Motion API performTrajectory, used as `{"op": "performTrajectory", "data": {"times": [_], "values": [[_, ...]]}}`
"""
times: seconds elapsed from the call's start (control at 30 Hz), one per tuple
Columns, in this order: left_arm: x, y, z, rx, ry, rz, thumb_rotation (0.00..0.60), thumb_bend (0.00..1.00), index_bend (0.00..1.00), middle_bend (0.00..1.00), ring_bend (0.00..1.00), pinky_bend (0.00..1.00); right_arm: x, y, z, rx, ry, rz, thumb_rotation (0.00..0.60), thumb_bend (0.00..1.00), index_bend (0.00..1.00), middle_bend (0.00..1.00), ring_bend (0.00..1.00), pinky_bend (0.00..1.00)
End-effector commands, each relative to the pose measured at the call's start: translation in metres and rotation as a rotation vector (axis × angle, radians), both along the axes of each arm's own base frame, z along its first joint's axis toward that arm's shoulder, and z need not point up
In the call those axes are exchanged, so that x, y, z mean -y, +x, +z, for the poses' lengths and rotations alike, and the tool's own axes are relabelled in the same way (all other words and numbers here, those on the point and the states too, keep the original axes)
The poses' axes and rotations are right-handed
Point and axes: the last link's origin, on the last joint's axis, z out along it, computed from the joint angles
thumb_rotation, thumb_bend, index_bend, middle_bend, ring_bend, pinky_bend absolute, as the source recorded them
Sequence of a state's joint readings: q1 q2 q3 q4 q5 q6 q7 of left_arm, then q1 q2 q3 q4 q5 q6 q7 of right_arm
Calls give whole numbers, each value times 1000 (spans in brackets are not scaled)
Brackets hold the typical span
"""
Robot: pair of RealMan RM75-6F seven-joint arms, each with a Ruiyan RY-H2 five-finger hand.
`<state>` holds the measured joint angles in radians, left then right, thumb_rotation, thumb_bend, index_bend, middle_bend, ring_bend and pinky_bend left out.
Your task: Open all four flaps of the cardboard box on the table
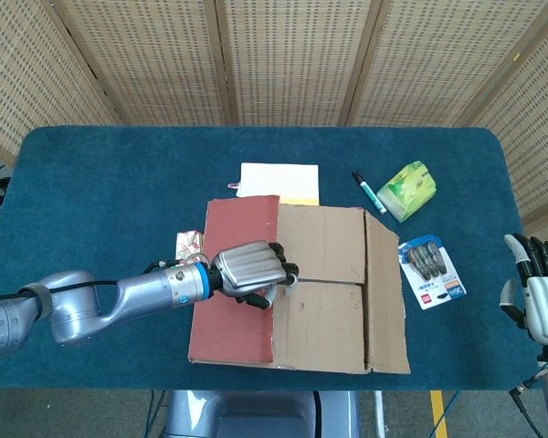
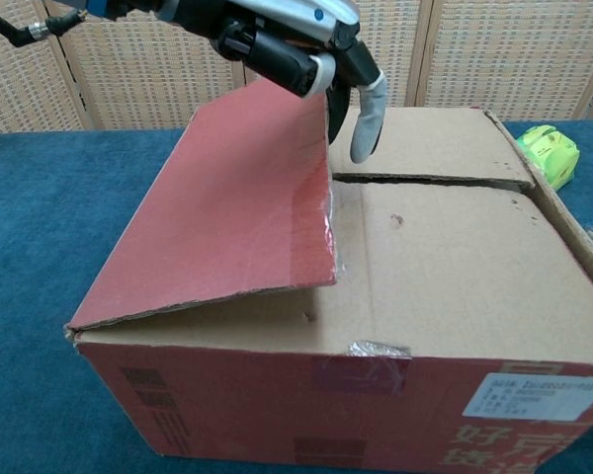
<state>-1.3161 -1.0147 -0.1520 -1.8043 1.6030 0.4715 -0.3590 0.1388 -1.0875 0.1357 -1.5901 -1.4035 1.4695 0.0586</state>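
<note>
Left hand [image 1: 251,270] grips the tilted-up red flap [image 2: 227,207] of the cardboard box [image 2: 445,296]

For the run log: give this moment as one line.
left hand: lifting red flap | cardboard box: other flaps down | right hand: idle, off box

Pale Chinese characters "好" and partly cut others on the cardboard box [image 2: 376,395] front; white label illegible.

Your left hand [image 2: 306,44] grips the right edge of the red flap [image 2: 227,212], which stands tilted off the cardboard box [image 2: 425,326]. The two brown flaps lie flat. At 3 o'clock sits a green packet [image 2: 550,150].
</note>
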Motion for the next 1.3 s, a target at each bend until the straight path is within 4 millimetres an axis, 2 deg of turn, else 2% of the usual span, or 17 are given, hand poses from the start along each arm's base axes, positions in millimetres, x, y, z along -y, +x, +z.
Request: {"op": "performTrajectory", "data": {"times": [0.03,0.3,0.53,1.3], "values": [[3,0,11,20,13,-7,135,1000,391,289,350,215,1,1,1,-1,-3,2,600,802,35,79,0,0],[8,-4,42,69,69,-24,135,1000,391,289,350,230,4,3,1,0,-4,8,600,802,32,79,0,0],[16,-15,71,90,128,-28,136,1000,391,289,350,252,8,7,0,-1,3,21,600,802,32,79,0,0],[32,-90,150,27,300,131,135,1000,391,289,351,266,19,21,-10,-6,44,56,600,801,29,79,0,0]]}}
